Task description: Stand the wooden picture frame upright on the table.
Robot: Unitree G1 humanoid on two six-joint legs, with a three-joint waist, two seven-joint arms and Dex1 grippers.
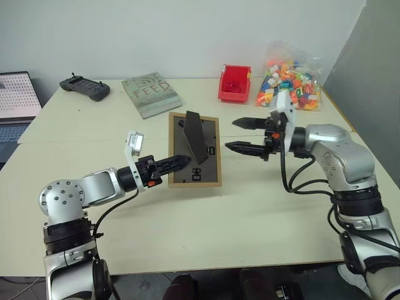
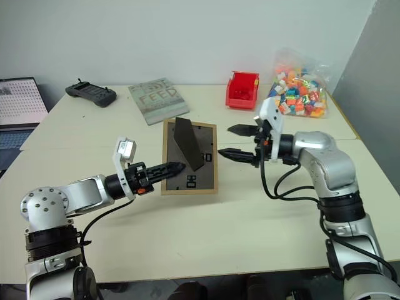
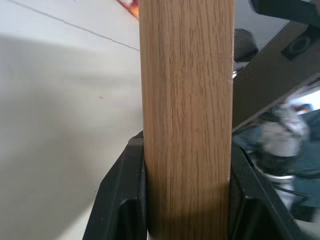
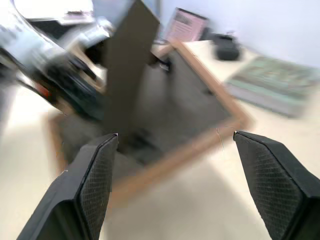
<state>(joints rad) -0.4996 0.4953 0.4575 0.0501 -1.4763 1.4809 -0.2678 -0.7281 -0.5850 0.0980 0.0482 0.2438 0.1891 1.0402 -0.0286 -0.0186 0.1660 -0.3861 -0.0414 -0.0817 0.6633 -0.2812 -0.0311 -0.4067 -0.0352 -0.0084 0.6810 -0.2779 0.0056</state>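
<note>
We see the wooden picture frame (image 1: 194, 151) near the middle of the table (image 1: 250, 212), with its dark back panel facing us and the black prop leg (image 1: 195, 136) swung out from it. Our left gripper (image 1: 178, 164) is closed on the left edge of the frame, low on that side; in the left wrist view the light wood rail sits tight between the two black fingers (image 3: 122, 195). Our right gripper (image 1: 240, 135) hangs just beside the right edge of the frame, with its fingers spread wide and nothing between them; a small gap stays between the fingertips and the wood. Toward the far edge of the table lie a grey book lettered "FEED" (image 1: 151, 94), a red bin (image 1: 234, 83) and a clear bag of coloured blocks (image 1: 290, 83), which is close to the far right corner. A dark handheld controller (image 1: 85, 87) rests near the far left corner, and a laptop (image 1: 17, 100) stands past the left edge. The near half of the table, in front of the frame, is bare, and the strip between the frame and the right edge is bare too.
</note>
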